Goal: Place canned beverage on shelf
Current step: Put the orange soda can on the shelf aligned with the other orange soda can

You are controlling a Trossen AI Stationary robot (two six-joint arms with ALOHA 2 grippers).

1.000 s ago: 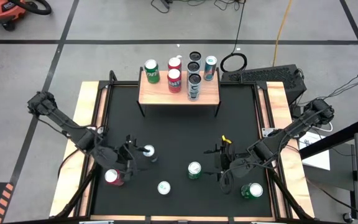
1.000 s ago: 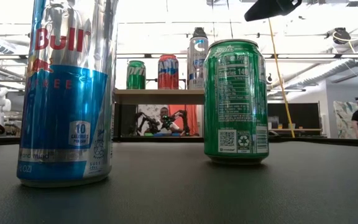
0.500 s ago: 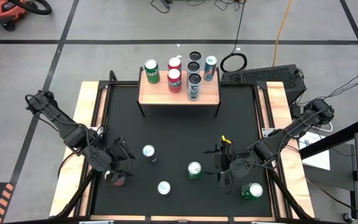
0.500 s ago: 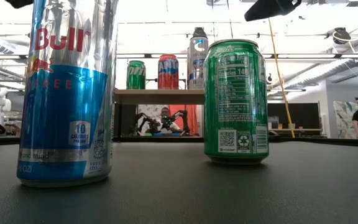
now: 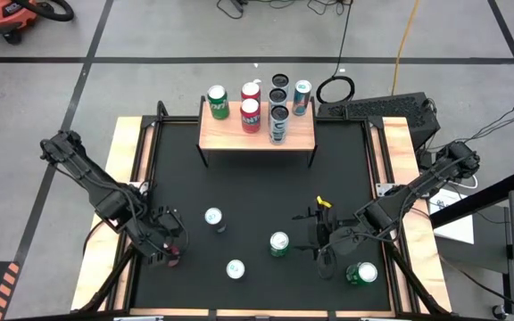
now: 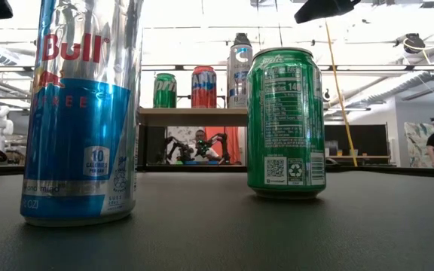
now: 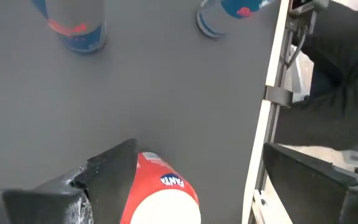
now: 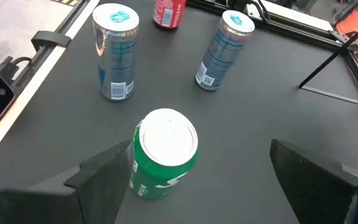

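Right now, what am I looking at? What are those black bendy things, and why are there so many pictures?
Those are two robot arms working at a black table. One camera looks down from above, one sits low on the table, and one rides on each arm's wrist. Five drink cans stand on the table, and more stand on the small wooden shelf. The left arm has its jaws open around a red can. The right arm has its jaws open too, facing a green can just ahead of them. Neither can is squeezed yet.
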